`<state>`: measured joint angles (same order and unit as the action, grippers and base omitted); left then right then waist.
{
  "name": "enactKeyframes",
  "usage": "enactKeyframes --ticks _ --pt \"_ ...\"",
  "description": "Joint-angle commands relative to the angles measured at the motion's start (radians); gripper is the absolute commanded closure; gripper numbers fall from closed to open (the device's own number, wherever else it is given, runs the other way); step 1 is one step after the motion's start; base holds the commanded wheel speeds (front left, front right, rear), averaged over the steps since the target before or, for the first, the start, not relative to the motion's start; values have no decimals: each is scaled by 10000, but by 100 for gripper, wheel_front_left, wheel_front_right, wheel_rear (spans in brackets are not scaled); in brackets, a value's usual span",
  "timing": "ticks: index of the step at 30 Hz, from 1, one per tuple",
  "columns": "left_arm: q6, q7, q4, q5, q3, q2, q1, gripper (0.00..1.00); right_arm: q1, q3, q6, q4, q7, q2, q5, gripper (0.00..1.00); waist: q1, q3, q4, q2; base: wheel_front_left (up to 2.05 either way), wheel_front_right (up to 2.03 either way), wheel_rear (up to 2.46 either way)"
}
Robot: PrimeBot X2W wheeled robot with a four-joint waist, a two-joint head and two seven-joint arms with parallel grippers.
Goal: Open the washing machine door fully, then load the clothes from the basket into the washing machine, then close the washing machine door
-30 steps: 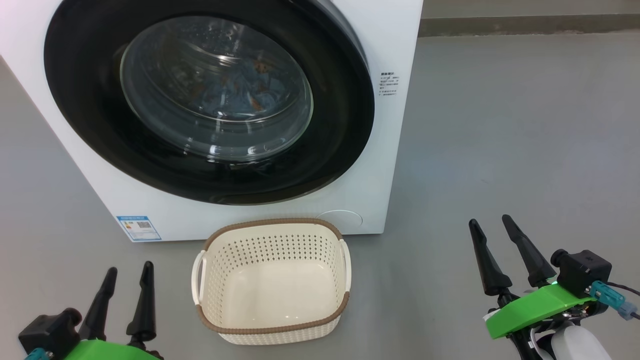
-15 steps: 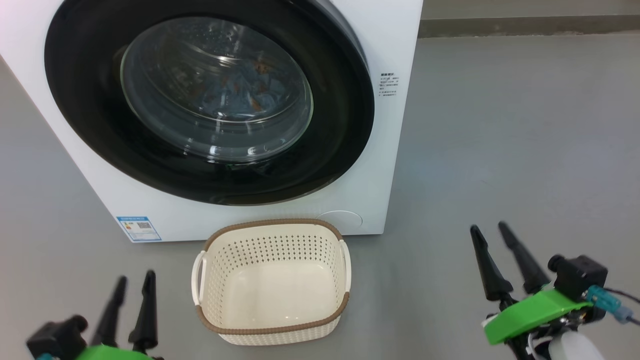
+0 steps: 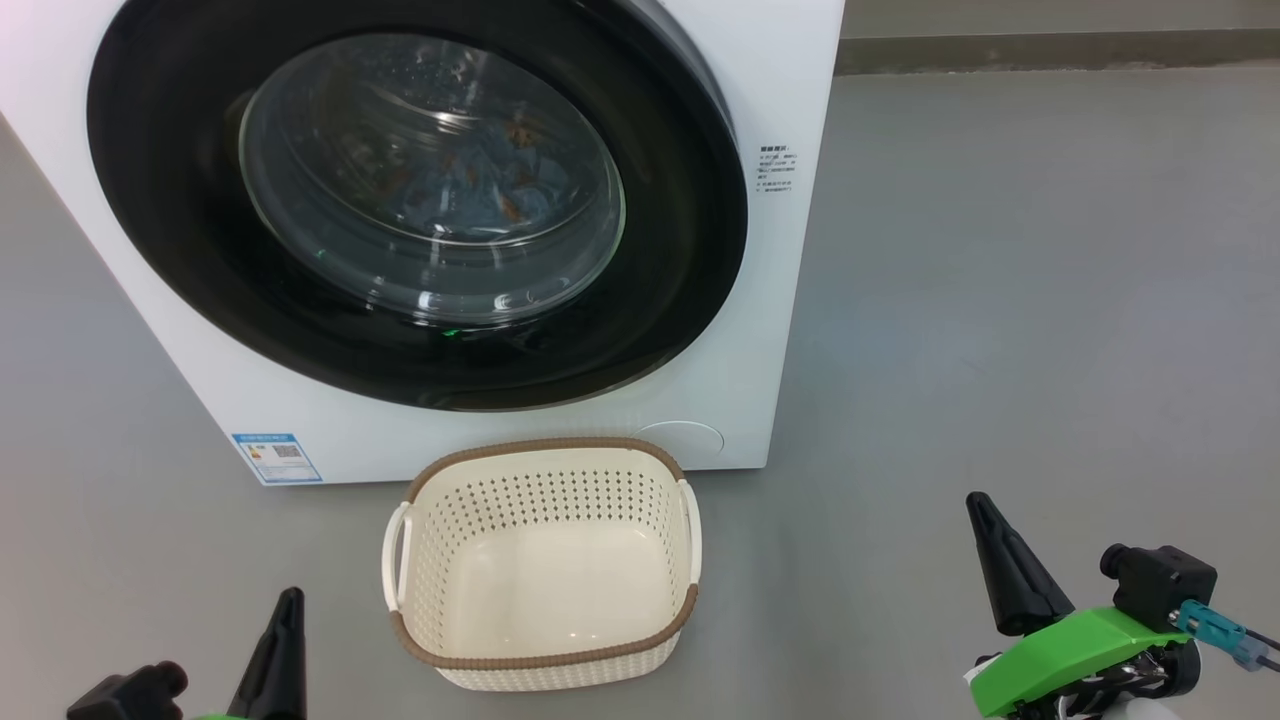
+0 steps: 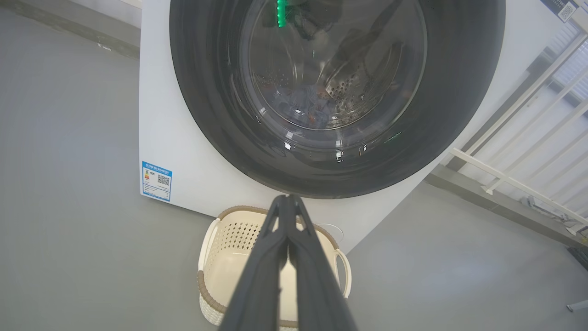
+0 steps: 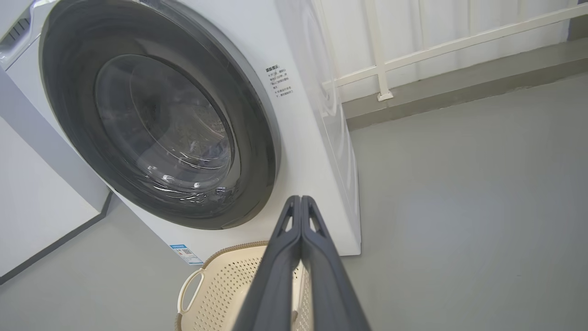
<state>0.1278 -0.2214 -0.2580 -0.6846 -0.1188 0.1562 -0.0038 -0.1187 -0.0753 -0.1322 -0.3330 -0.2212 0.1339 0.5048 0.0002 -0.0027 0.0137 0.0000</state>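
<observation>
Grey floor (image 3: 1000,300), washing machine door (image 3: 690,250) closed, basket (image 3: 545,443) empty.
Head view: I've got the clothes (image 3: 480,190) behind the glass inside the washing machine (image 3: 790,350), basket just in front of it. Left wrist view: my left gripper (image 4: 287,202) is pinched tight, holding nothing. Right wrist view: right gripper (image 5: 301,202) pinched tight too, empty.

A: What lies underfoot?
B: A smooth grey floor (image 3: 1000,300), taking up the right half of the head view.
A: And further back?
B: A darker skirting strip (image 3: 1050,50) runs along the top right. In the right wrist view, a white railing (image 5: 375,46) crosses the upper right, and a white wall panel (image 5: 36,207) stands at the lower left.
</observation>
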Motion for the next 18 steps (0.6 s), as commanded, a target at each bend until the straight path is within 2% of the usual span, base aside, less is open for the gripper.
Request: enactKeyframes --ticks 1,18 --pt "5 53 206 -210 190 109 -321 100 -263 97 2 301 45 48 262 100 -1 3 -1 0 0 0 0" --pt "8 550 191 -1592 510 -62 -435 100 -210 371 4 387 548 -86 1904 100 -2 12 -22 0 0 0 0"
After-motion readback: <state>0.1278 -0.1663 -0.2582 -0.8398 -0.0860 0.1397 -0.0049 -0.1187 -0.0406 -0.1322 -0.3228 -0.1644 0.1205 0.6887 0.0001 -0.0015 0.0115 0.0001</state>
